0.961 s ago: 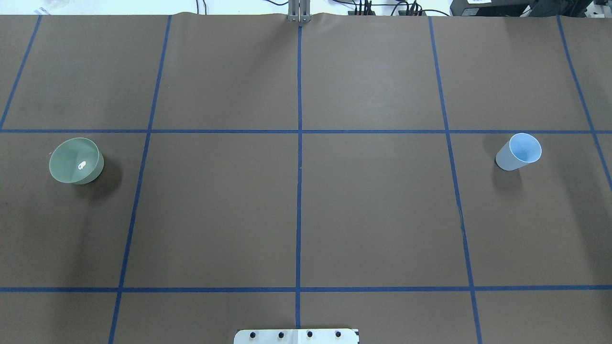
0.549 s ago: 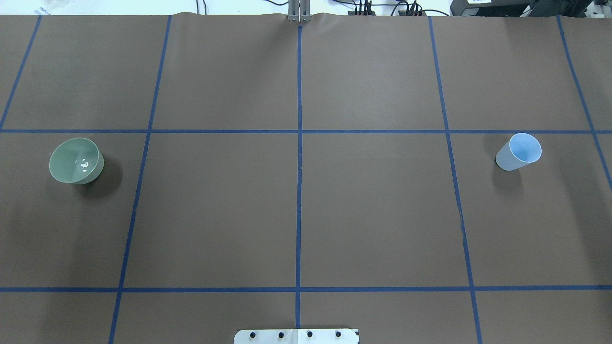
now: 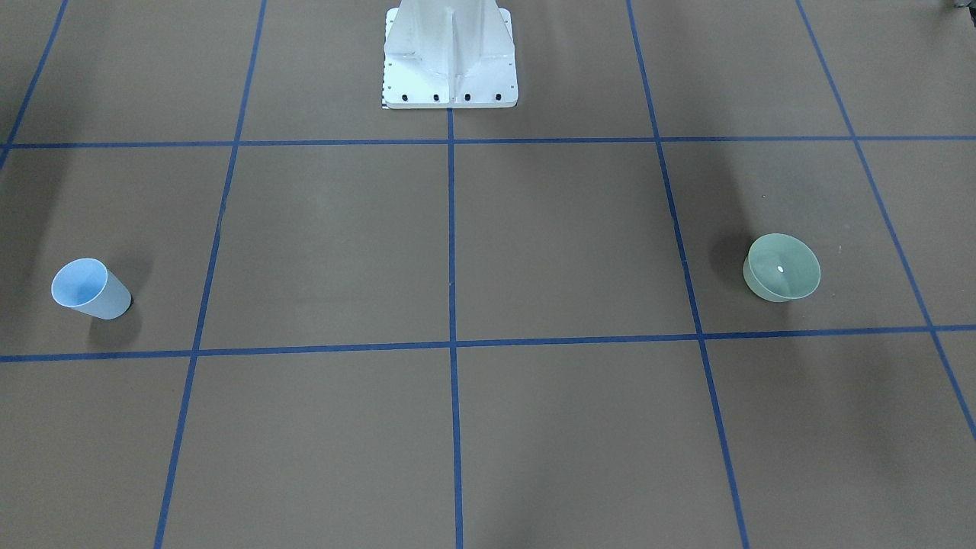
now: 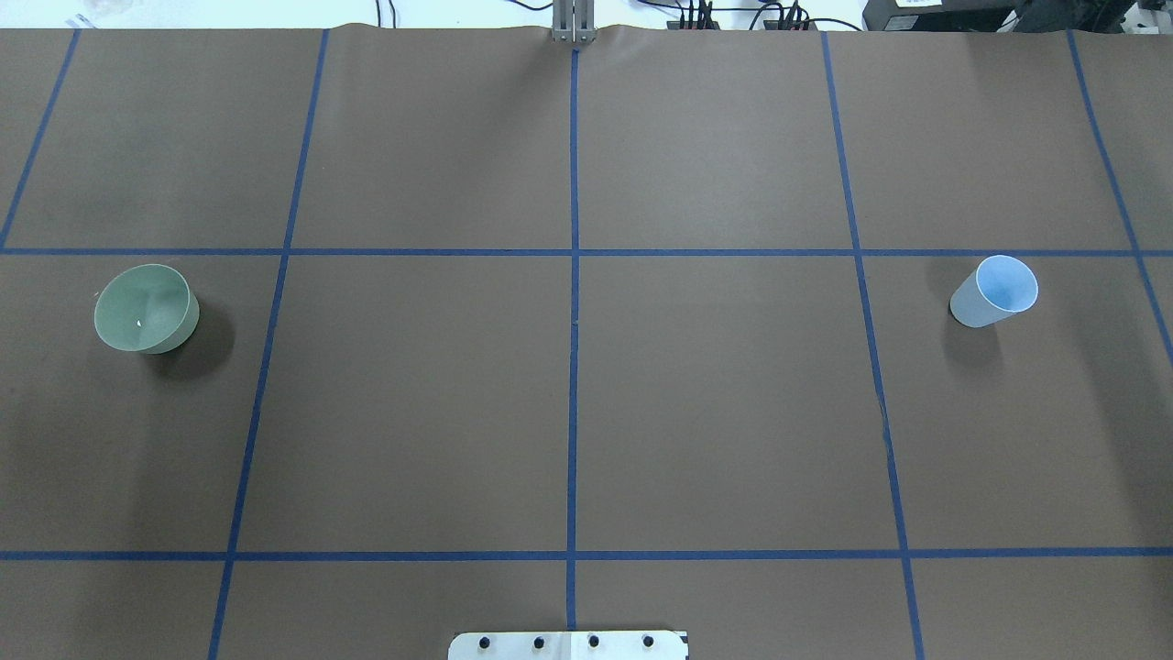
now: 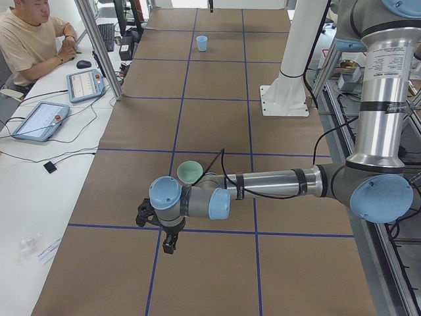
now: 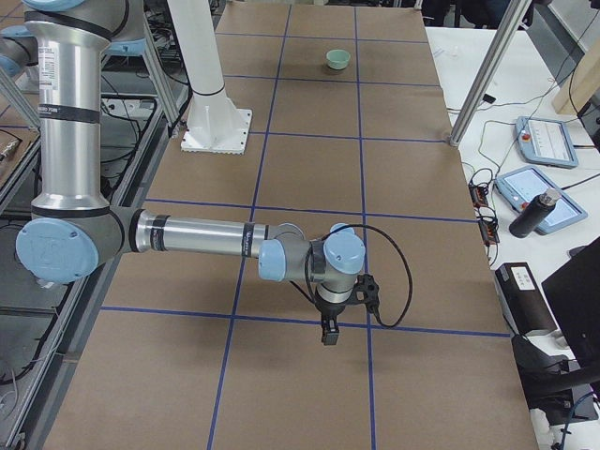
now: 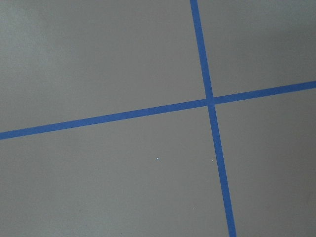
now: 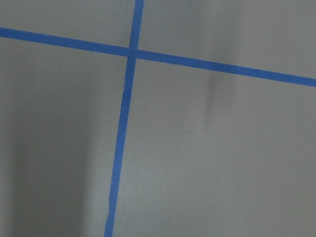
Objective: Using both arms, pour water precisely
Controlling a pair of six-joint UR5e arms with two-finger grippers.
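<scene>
A green bowl (image 4: 145,309) (image 3: 783,268) stands upright on the robot's left side of the brown table. A small bright glint shows inside it, and I cannot tell whether that is water. A light-blue cup (image 4: 995,291) (image 3: 88,288) stands upright on the right side. The arms show only in the side views. The left arm (image 5: 263,184) reaches low over the table, its left gripper (image 5: 168,249) pointing down just short of the bowl (image 5: 189,172). The right arm (image 6: 197,236) also reaches low, with the right gripper (image 6: 329,337) pointing down. I cannot tell whether either gripper is open or shut.
The white pedestal (image 3: 450,53) is bolted at the robot's edge. Blue tape lines divide the brown cover. A person (image 5: 29,39) sits at a side desk with control tablets (image 5: 39,120). On the other side are more tablets (image 6: 539,141) and a dark bottle (image 6: 531,214).
The bright glint inside the green bowl has shrunk and shifted. The bowl and cup have not moved.
</scene>
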